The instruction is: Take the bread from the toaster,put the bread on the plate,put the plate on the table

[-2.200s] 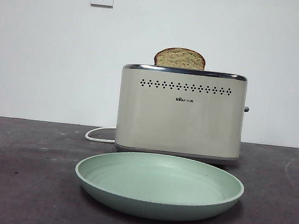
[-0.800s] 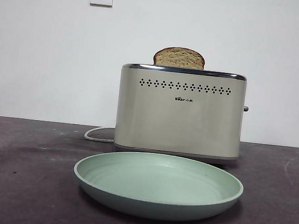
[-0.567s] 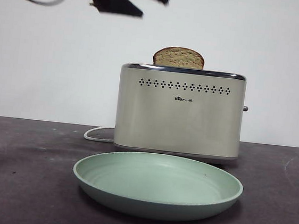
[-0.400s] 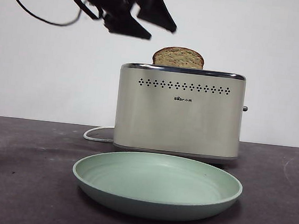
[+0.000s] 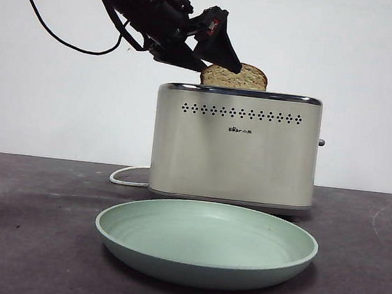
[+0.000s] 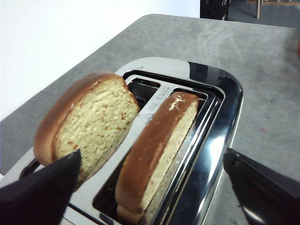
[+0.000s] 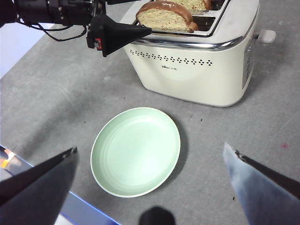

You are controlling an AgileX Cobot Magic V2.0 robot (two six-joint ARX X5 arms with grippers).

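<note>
Bread (image 6: 91, 124) stood in the toaster (image 5: 235, 147); we saw the left gripper (image 5: 206, 53) spread apart just above the toaster, right gripper (image 7: 150, 187) likewise apart, well back.

Brown-crusted bread (image 5: 242, 77) stands upright in the cream toaster (image 5: 235, 151); before it, a mint-green plate (image 5: 205, 243) rests on the dark grey surface (image 5: 32, 242).

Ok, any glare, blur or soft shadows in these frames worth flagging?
Left wrist view: bright glare on the toaster rim, own jaws blurred. Right wrist view: own jaws out of focus, plate sharp. Front view: evenly lit, soft shadow beneath the plate.
</note>
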